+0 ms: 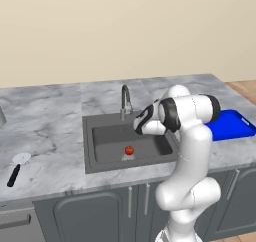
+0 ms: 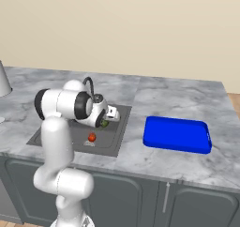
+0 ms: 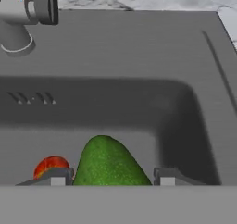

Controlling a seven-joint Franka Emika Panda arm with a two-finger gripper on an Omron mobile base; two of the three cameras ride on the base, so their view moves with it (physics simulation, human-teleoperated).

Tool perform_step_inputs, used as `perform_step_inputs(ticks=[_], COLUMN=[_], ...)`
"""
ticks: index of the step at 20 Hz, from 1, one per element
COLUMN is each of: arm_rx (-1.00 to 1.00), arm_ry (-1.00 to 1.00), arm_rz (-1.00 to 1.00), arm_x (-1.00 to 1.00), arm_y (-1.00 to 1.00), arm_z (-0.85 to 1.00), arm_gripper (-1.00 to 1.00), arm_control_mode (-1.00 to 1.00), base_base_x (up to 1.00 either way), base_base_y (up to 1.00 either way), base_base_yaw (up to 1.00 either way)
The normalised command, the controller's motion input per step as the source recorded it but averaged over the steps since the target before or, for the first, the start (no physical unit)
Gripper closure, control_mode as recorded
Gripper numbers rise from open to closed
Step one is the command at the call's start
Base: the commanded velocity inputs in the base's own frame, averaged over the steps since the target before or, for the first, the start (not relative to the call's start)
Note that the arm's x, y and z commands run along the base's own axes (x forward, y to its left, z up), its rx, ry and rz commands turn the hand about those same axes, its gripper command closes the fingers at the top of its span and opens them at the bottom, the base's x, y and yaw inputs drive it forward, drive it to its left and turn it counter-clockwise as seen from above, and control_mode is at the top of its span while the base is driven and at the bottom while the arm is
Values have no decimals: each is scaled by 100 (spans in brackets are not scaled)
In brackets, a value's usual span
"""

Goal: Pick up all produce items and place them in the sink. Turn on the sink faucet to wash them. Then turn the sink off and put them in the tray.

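Observation:
My gripper [image 3: 112, 177] hangs over the right part of the sink [image 1: 90, 136], shut on the green produce item [image 3: 109, 165], which fills the gap between the two fingertips. That green item [image 2: 104, 124] peeks out under the hand, above the basin [image 2: 119, 132]. The red-orange tomato [image 1: 129, 150] lies on the basin floor near the drain, to the left of the held item [image 3: 51, 165]. The faucet [image 1: 125, 101] stands at the back rim, its base [image 3: 18, 19] at the upper left of the hand view. On the counter to the right of the sink lies the blue tray [image 2: 177, 134], bare.
A black-handled, white-headed utensil [image 1: 17, 166] lies on the marble counter far left of the sink. A pale grey object [image 2: 2, 83] stands at the left edge. My own arm [image 1: 192, 136] stands between the sink and the tray [image 1: 232, 126].

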Motion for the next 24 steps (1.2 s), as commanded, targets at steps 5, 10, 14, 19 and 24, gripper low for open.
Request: perform_step_inputs(ticks=[5,10,14,19,24], arm_rx=[-1,0,0,0,0], arm_ry=[-1,0,0,0,0], arm_rz=[-7,-6,-6,-7,-10], arm_x=[0,0,-3,-10,-19], arm_y=[-37,-43,-55,-61,-62], arm_z=[77,60,25,1,0], arm_gripper=[100,100,100,100,100], arm_control_mode=[-100,-100,-100,-100,-100], base_base_x=[0,0,0,0,0], base_base_y=[0,0,0,0,0], base_base_yaw=[0,0,0,0,0])
